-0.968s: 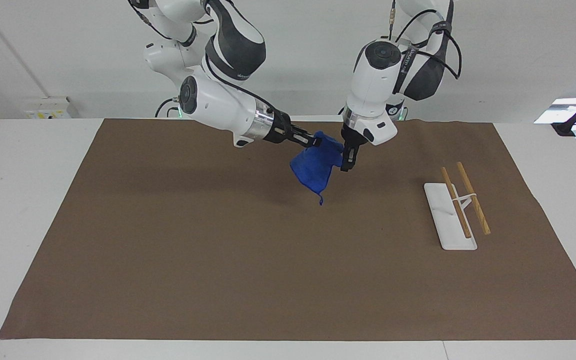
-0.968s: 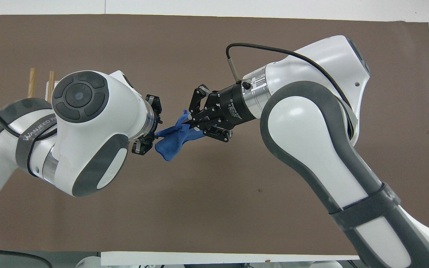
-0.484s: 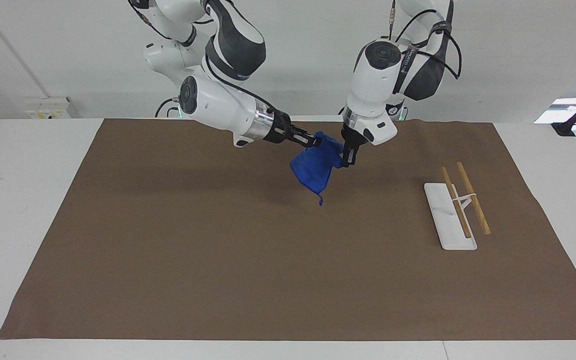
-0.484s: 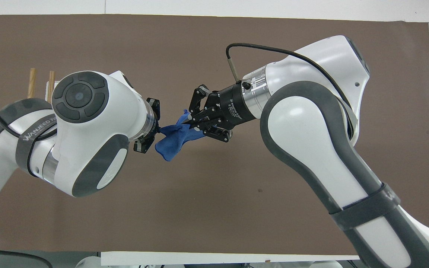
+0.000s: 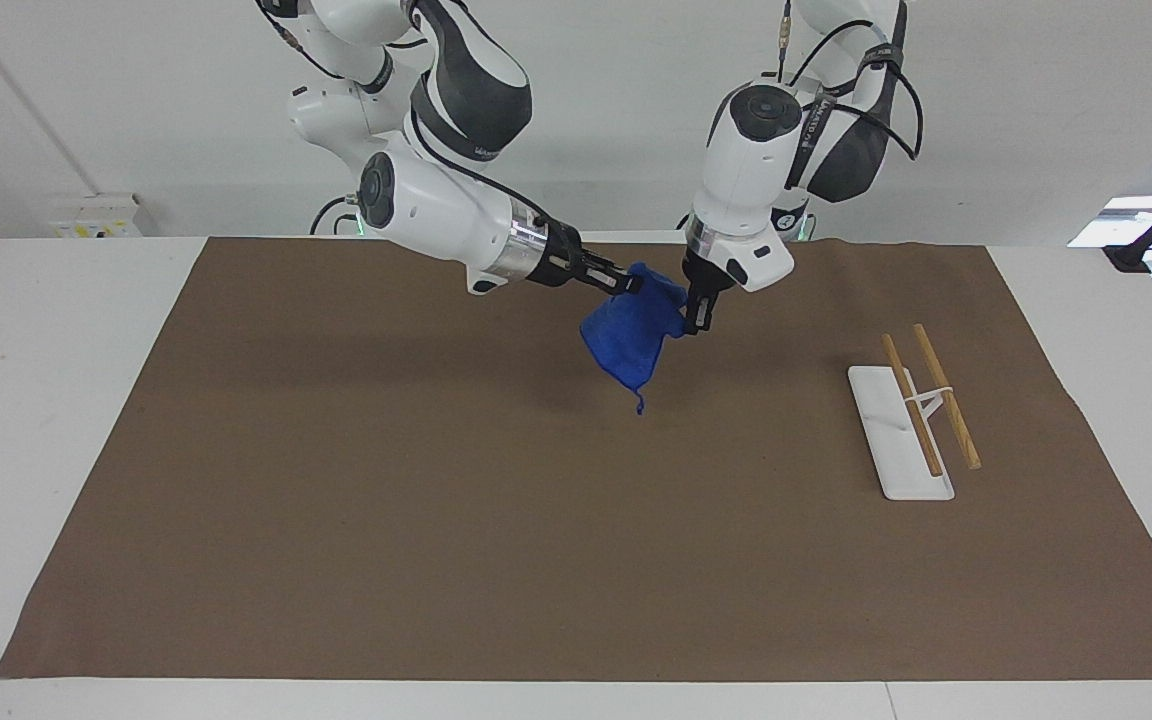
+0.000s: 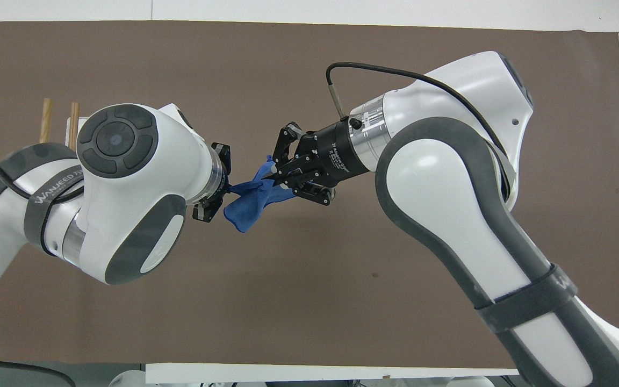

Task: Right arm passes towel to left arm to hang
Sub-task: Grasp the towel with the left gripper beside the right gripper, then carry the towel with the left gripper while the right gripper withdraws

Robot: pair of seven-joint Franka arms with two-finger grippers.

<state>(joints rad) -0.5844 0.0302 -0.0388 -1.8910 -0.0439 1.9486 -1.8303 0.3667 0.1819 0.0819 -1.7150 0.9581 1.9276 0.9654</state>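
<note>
Blue microfibre towel [image 5: 628, 338] hangs in the air over the middle of a brown table mat [image 5: 436, 520], pinched at its top by both robot grippers at once. It sags between them into a loose, bunched pouch that narrows to a point, with a tiny loop tag dangling from the lowest corner, clear of the mat.

The right arm [image 5: 436, 215] reaches in from its own end of the table, its forearm sloping down toward the centre. The right gripper [image 5: 626, 284] is clamped tight on one upper edge of the towel; in the overhead view its fingertips [image 6: 273, 176] meet on the cloth while the outer links splay sideways.

The left arm [image 5: 751, 170] comes down steeply from above. The left gripper [image 5: 698, 322] points almost straight down and is closed on the neighbouring upper edge of the towel, just beside the right gripper. From overhead, most of this gripper is hidden under the arm's white wrist housing [image 6: 137, 183].

Toward the left arm's end of the table, well apart from the towel, stands a small hanging rack [image 5: 911, 415]: a flat white rectangular base carrying two parallel wooden rods on a thin white support. Nothing hangs on the rods.
</note>
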